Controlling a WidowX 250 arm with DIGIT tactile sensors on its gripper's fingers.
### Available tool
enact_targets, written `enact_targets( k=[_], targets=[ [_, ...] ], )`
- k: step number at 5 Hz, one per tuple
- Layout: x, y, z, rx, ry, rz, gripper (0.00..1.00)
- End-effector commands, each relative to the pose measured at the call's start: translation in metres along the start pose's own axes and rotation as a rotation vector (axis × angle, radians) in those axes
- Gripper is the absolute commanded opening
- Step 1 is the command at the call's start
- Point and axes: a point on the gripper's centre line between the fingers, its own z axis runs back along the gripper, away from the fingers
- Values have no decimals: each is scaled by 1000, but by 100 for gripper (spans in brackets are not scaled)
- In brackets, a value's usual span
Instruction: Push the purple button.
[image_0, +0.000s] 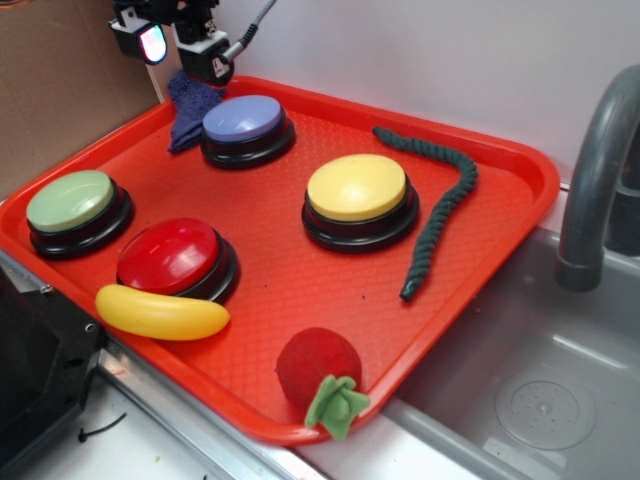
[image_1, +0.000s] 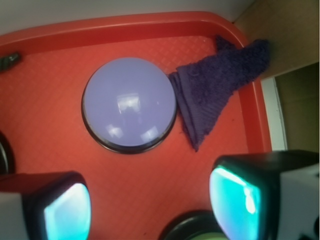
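Your fingers (image_1: 65, 212) are spread apart and hold nothing. You see the purple button (image_1: 129, 102) beyond them on the red tray (image_1: 125, 25), touching the dark blue cloth (image_1: 215, 87).

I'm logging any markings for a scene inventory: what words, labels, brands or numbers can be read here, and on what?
None can be read. The purple button, the other buttons, the red tray and the gripper show no lettering in either view.
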Motion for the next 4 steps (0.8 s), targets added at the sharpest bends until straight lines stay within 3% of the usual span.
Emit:
enact_targets(
  k=[1,3,4],
  targets=[
    [8,8,37,-6,-124,-2,100],
    [0,7,48,-11,-163,-3,100],
    [-7,4,49,40,-144,-17,100]
  ],
)
